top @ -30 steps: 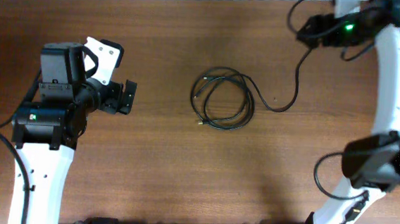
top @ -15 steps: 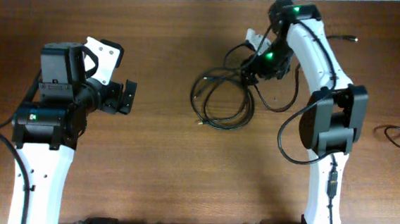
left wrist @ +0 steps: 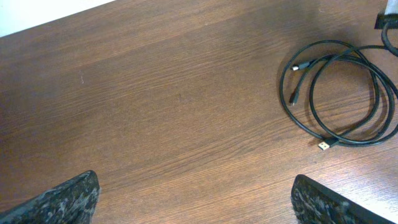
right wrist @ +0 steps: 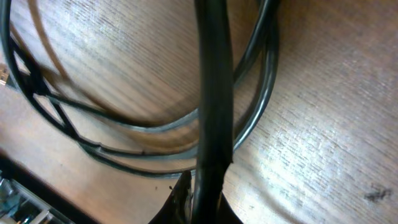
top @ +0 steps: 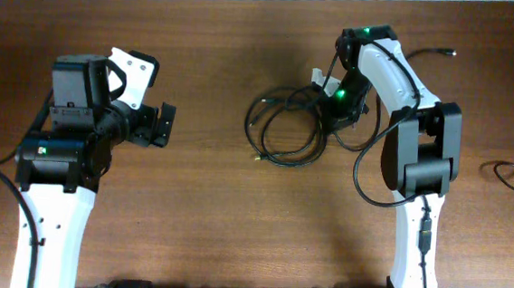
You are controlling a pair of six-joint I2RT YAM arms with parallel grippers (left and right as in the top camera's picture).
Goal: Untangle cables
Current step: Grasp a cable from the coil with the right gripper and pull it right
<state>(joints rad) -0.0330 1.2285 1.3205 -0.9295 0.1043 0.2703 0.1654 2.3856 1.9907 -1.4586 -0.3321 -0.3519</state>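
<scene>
Now your right gripper [top: 334, 113] is pinching the right edge of the cables [top: 285, 132], which are lying coiled to its left at the table [top: 196, 231] centre, your spread left gripper [top: 164, 126] hovering well apart.

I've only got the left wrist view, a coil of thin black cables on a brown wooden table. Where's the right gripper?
Observer: Overhead, the right gripper is down at the right-hand edge of the coil of thin black cables.
Operator: Open or shut?
Observer: Shut. In the right wrist view a black strand runs straight up from its jaws, so it looks pinched.
Operator: And my left gripper?
Observer: Overhead, the left gripper stands open, apart from the coil, with bare brown wooden table between them.
</scene>
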